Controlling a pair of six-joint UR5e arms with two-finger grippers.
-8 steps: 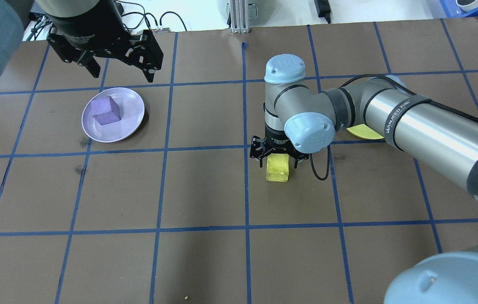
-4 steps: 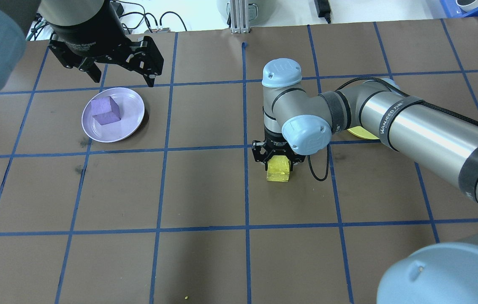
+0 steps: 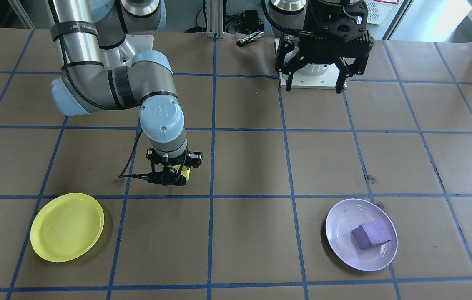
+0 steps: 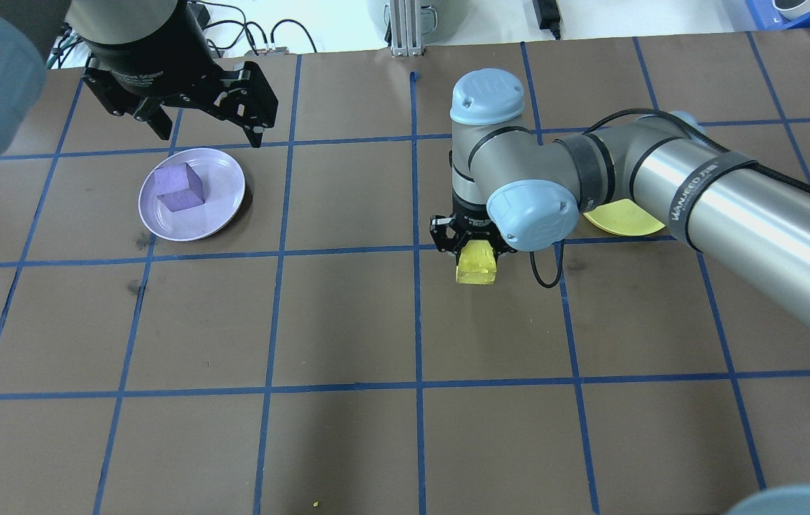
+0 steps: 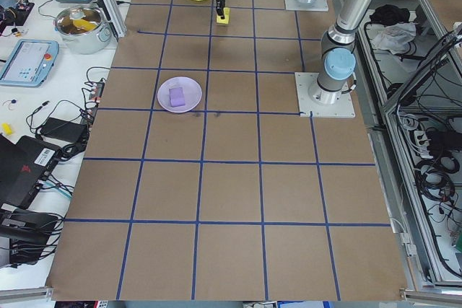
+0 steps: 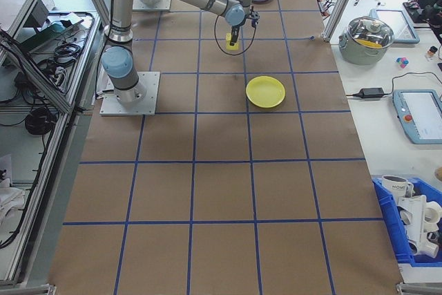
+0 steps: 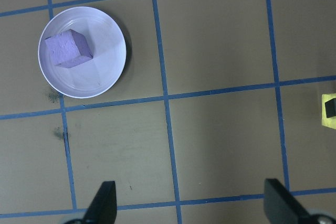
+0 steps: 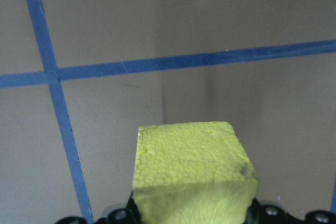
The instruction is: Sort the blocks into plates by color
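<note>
One block was already sorted: the purple block (image 4: 178,188) lay inside the lavender plate (image 4: 222,209), while the right gripper (image 4: 475,243) pinched the yellow block (image 4: 476,266) between its fingers, near the middle of the table (image 4: 348,322). The right wrist view showed the block clamped at its base with brown paper and blue tape lines well below it, which suggested the block hung clear of the surface, held for carrying. The yellow plate (image 3: 67,227) sat empty near the block, on the far side of the table from the robot; in the overhead view the right arm hid most of it. The left gripper (image 4: 201,114) hovered with its fingers spread wide and nothing between them, on the robot's side of the lavender plate, apparently parked out of the way. Bare table lay between block and yellow plate, with nothing standing in the path, so the carry looked open. The lavender plate stood well apart on the robot's left, and both plates lay well in from the table's edges.
</note>
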